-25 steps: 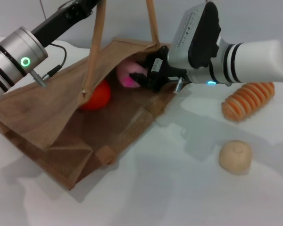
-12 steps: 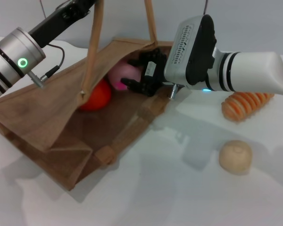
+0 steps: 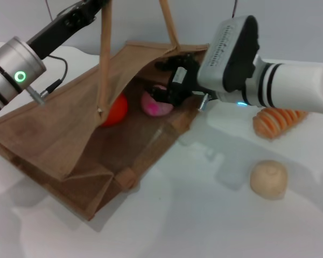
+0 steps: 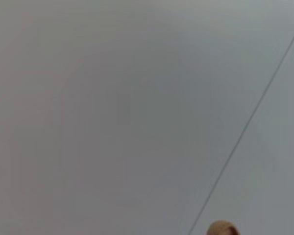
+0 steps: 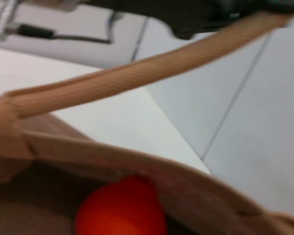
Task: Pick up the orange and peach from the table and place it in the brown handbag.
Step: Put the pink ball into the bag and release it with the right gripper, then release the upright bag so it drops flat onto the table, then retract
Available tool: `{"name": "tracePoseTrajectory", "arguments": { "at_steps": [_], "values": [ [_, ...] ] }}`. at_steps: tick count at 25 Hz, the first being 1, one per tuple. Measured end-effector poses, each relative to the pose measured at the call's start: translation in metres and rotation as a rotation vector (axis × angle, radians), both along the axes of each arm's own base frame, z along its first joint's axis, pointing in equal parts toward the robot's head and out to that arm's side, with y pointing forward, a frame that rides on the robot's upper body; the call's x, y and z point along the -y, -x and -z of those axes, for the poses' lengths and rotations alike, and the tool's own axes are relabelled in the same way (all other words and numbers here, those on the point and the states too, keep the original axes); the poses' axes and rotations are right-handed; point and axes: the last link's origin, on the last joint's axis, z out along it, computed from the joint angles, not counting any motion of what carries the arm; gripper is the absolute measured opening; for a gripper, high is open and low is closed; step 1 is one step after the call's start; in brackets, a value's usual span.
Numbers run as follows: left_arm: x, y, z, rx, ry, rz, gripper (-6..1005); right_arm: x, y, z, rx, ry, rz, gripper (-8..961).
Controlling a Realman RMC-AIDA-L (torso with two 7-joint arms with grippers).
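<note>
The brown handbag (image 3: 54, 134) lies on its side on the white table, its mouth lifted open by its long handles (image 3: 104, 48). My left gripper (image 5: 210, 14) is high above it, shut on a handle (image 5: 112, 83). The orange (image 3: 117, 109) lies deep inside the bag and also shows in the right wrist view (image 5: 120, 208). The peach (image 3: 157, 104) rests just inside the bag's mouth. My right gripper (image 3: 169, 80) reaches into the mouth just above the peach, with its fingers spread and the peach below them.
A ridged orange-and-tan loaf (image 3: 279, 119) lies at the right under my right forearm. A beige ball (image 3: 268, 180) sits in front of it. The white table (image 3: 204, 226) stretches to the front and right.
The peach has dropped from my right gripper's fingers to the bag's floor. The gripper has stayed about where it was. The bag's upper side has sagged a little lower.
</note>
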Motion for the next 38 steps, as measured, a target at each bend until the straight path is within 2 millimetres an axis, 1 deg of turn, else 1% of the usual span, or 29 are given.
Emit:
{"name": "tracePoseTrajectory", "arguments": {
  "at_steps": [4,9,13,17,25,30,35,38],
  "values": [
    [0.001,0.009,-0.001,-0.011,-0.006,-0.039,114,0.0,-0.013,-0.005,-0.029,-0.02,0.054,575],
    [0.0,0.021,0.0,-0.033,-0.011,-0.102,111,0.003,-0.035,-0.012,-0.048,-0.043,0.114,574],
    [-0.003,0.029,0.001,-0.051,-0.014,-0.154,128,0.009,-0.049,-0.02,-0.093,-0.039,0.115,573],
    [-0.007,0.038,0.004,-0.085,-0.013,-0.22,145,0.018,-0.058,-0.034,-0.192,-0.028,0.09,572],
    [-0.012,0.04,0.012,-0.146,-0.016,-0.249,179,0.026,-0.09,-0.076,-0.346,-0.089,0.145,571],
    [-0.018,0.046,0.019,-0.222,-0.029,-0.303,200,0.027,-0.099,-0.089,-0.391,-0.134,0.165,570],
    [-0.023,0.046,0.032,-0.326,-0.046,-0.316,221,0.029,-0.103,-0.092,-0.409,-0.147,0.175,569],
    [-0.022,0.044,0.041,-0.382,-0.064,-0.3,234,0.029,-0.105,-0.095,-0.416,-0.16,0.183,569]
  ]
}}
